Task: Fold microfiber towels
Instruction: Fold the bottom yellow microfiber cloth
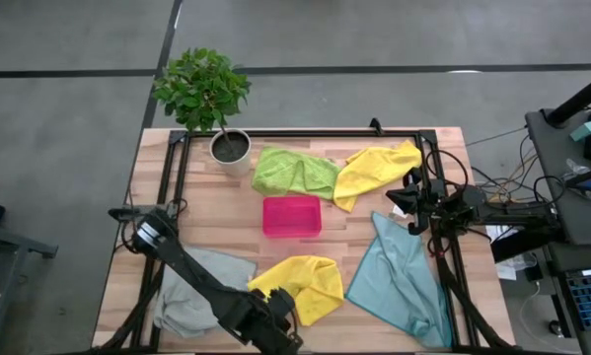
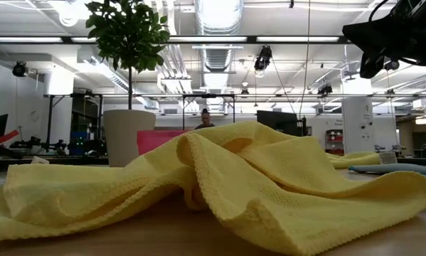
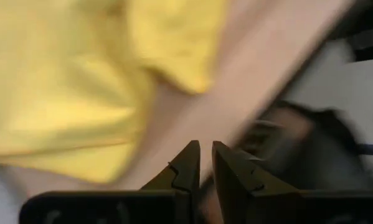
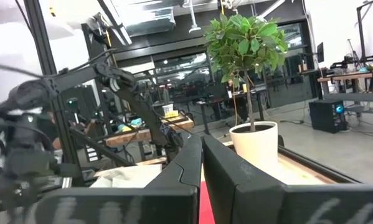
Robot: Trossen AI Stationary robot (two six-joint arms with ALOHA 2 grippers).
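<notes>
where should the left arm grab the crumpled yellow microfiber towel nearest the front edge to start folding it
Probably the crumpled yellow microfiber towel is best taken at its loose corner by the table's front edge, coming from above. The left gripper, fingers nearly shut and empty, sits right beside that end. The cloth is bunched with raised folds in the middle, so a flat outer corner should pinch cleanly and let it be pulled out flat.

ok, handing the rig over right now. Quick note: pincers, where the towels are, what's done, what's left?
Left pincer: nearly shut, holding nothing, low at the near edge beside the near yellow towel.
Right pincer: shut, empty, raised at the right side.
Towels: grey towel near left, teal towel near right, lime green towel and far yellow towel at the far side, overlapping. Pink tray in the centre.
Done: nothing, all five lie crumpled.
Left: fold all five.
</notes>
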